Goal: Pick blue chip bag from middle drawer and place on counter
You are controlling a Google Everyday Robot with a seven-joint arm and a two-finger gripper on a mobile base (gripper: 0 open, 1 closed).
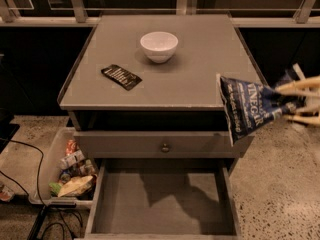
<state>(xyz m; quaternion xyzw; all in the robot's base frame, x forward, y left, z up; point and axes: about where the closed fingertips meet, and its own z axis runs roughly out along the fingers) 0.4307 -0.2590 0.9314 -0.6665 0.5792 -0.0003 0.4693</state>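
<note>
The claw grips the blue chip bag by its right end, fingers pinched on the crinkled foil. The bag hangs in the air, tilted, to the right of the white bowl and nearer the camera than it, its left corner just over the bench edge. The middle drawer, straight in front of the bowl and lower, stands open with a bare floor, so the pick looks done and the placing is the step in hand.

To do it well, I would carry the bag towards the bowl at its present height, so that its hanging lower edge passes above the thin raised rim instead of catching it. The best landing spot seems to be the bare patch right of the bowl and a little nearer the camera. The black packet lies on the bowl's far side from the bag, so it is no obstacle. Lower until the foil rests flat, then open; a light bag let go from height may slide or tip off the edge
</note>
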